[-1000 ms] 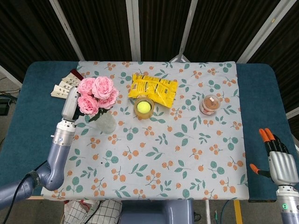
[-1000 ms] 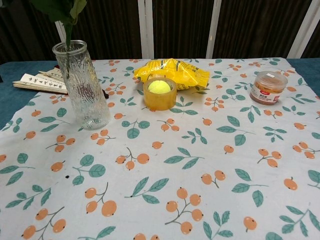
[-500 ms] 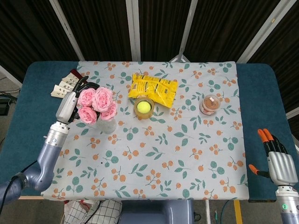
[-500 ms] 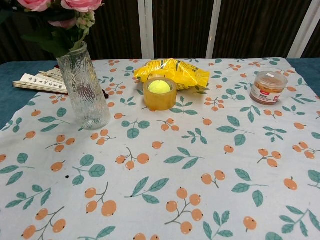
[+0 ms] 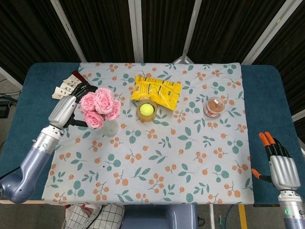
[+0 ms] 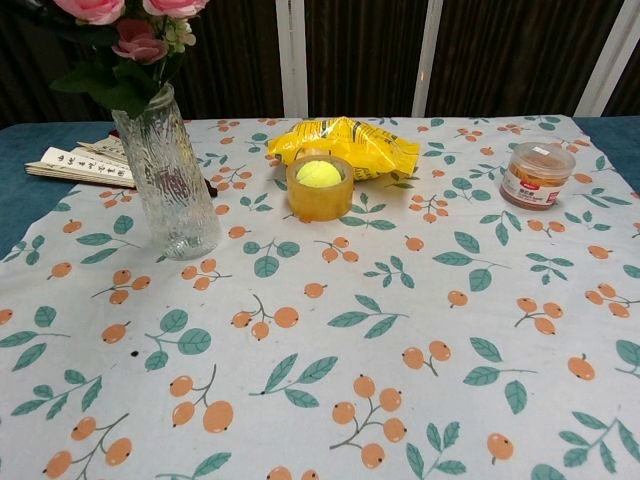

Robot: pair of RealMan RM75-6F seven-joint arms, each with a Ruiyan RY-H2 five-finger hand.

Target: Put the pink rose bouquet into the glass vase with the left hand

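The pink rose bouquet (image 5: 99,106) stands upright with its stems inside the ribbed glass vase (image 5: 109,128) at the left of the floral tablecloth. In the chest view the roses (image 6: 120,20) and their leaves rise out of the vase (image 6: 168,180). My left hand (image 5: 64,110) is just left of the blooms with its fingers spread and holds nothing; the chest view shows its dark fingers at the top left. My right hand (image 5: 279,162), with orange fingertips, hovers over the table's near right corner and holds nothing.
A yellow snack bag (image 5: 156,89) lies at the back centre. In front of it is a tennis ball in a yellow tape roll (image 5: 147,110). A small lidded jar (image 5: 214,107) stands at the right. A folded fan (image 5: 66,88) lies behind the vase.
The bouquet sank from above the vase into it and settled. My left hand then let go and drew back to the left. The right hand barely moved.
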